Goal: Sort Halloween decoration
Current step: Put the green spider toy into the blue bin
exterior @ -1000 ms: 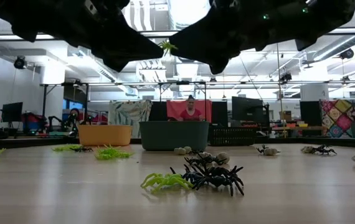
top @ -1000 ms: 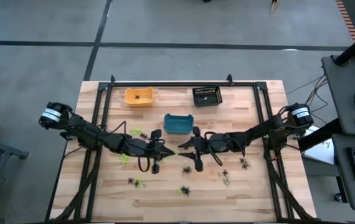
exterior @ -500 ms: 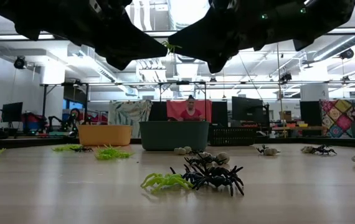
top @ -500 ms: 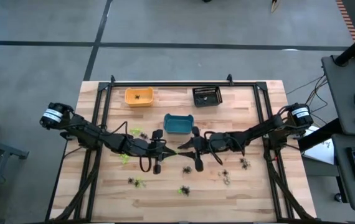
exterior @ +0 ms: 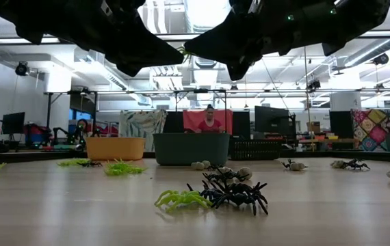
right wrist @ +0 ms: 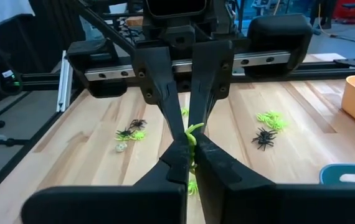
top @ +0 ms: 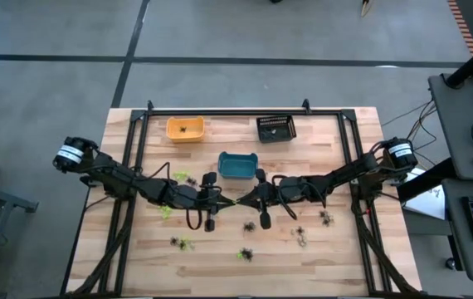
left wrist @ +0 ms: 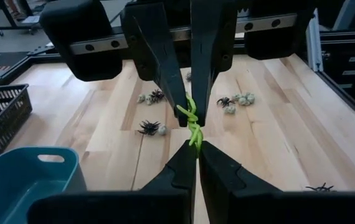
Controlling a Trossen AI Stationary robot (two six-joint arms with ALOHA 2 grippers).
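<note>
Two grippers — one green spider
Left gripper (left wrist: 196, 151) and right gripper (right wrist: 190, 144) both pinched the green spider (left wrist: 192, 123) tight, above the wooden table (top: 336, 249).

Robotics lab: monitors (exterior: 11, 122), desks, ceiling lights, person (exterior: 209, 120) seated behind table (exterior: 79, 205)

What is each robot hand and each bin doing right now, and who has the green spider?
Left end effector: shut on the lime green plastic spider, above the table's middle.
Right end effector: shut on the same spider.
Orange plastic bin: upright, a dark trinket inside.
Teal plastic bin: upright, contents not visible.
Black mesh basket: upright, contents unclear.
</note>
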